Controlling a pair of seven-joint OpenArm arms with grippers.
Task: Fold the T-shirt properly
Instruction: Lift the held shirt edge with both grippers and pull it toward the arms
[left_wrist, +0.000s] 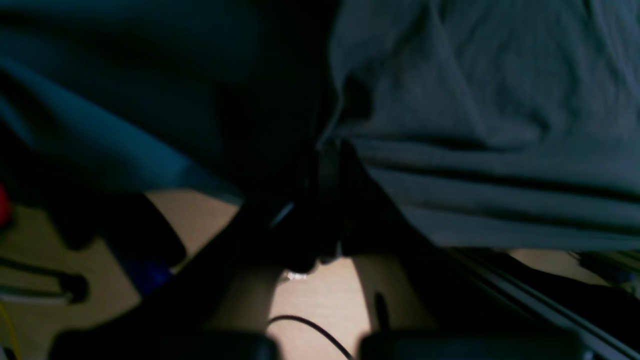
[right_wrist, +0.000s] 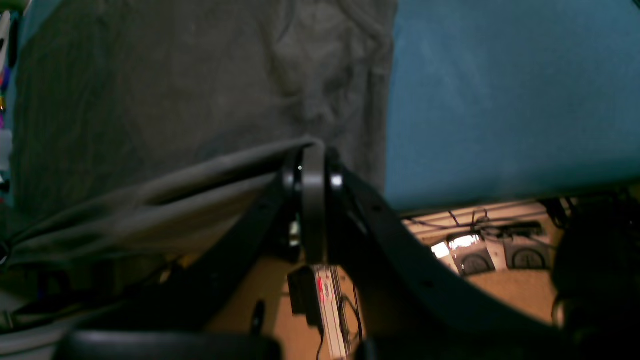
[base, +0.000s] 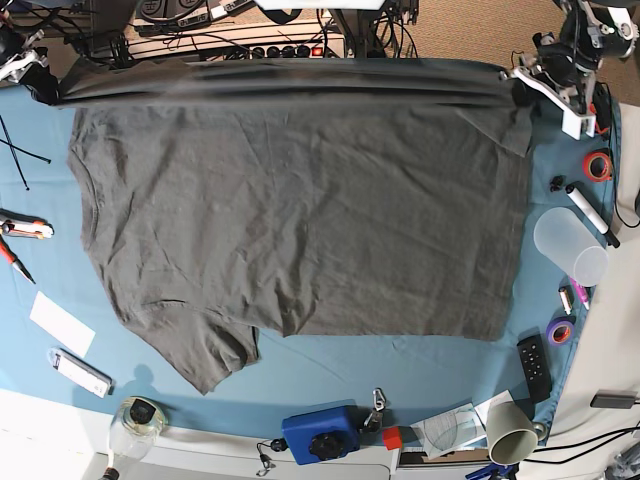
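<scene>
— Where is the T-shirt (base: 300, 220)?

— Spread across the blue cloth (base: 400, 365) on the worktop, its far hem lifted and stretched taut between my hands.

— Both gripping?

— My right hand (right_wrist: 312, 150) is pinched tight on the T-shirt's hem. My left hand (left_wrist: 325, 150) seems clamped on the other corner, though that view is dark.

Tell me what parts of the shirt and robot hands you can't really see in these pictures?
- Left gripper: the left wrist view is dark and blurry, so the fingers pinching the T-shirt melt into shadow.
- Right gripper: in the base view it sits cut off at the corner.
- The shirt's neck and label: base view, hidden by the lifted, stretched edge.
- One sleeve: base view, tucked out of sight.
- Table cloth under the shirt: covered.
</scene>
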